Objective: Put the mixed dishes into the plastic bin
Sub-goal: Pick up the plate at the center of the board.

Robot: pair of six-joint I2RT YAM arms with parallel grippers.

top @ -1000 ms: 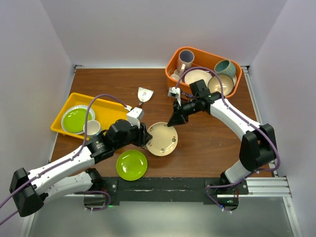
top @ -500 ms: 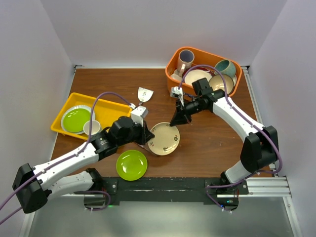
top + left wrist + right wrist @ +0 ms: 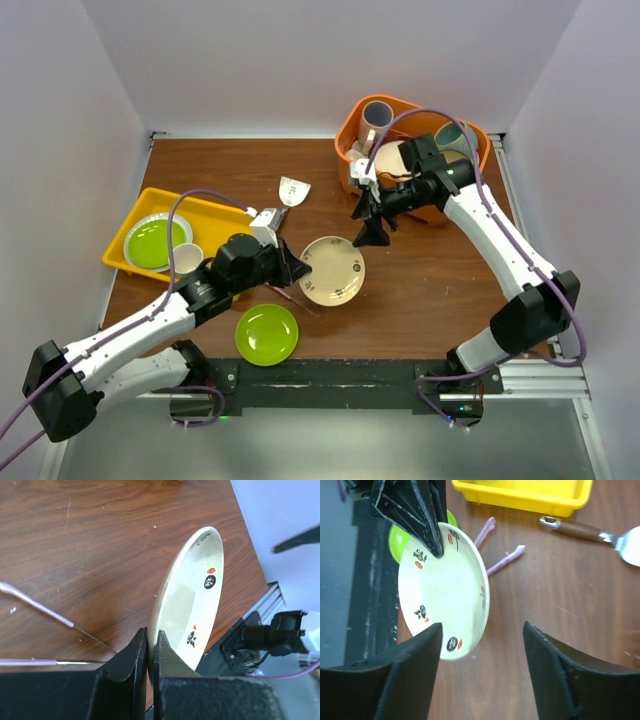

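Cream plate (image 3: pixel 332 270) pinched at left rim by my left hand (image 3: pixel 296 268), jaws clamped tight on it. Plate held nearly flat, clear of worktop (image 3: pixel 420 290). My right hand (image 3: pixel 372 232) hangs just beyond plate, jaws spread wide, holding nothing. Orange bin (image 3: pixel 345 128) sits beyond and right of plate, lavender mug (image 3: pixel 378 118) and other dishes inside. Lime-green plate (image 3: pixel 267 334) lies flat, nearer than cream plate and leftward. Two pink-handled utensils lie beside plate's left edge.
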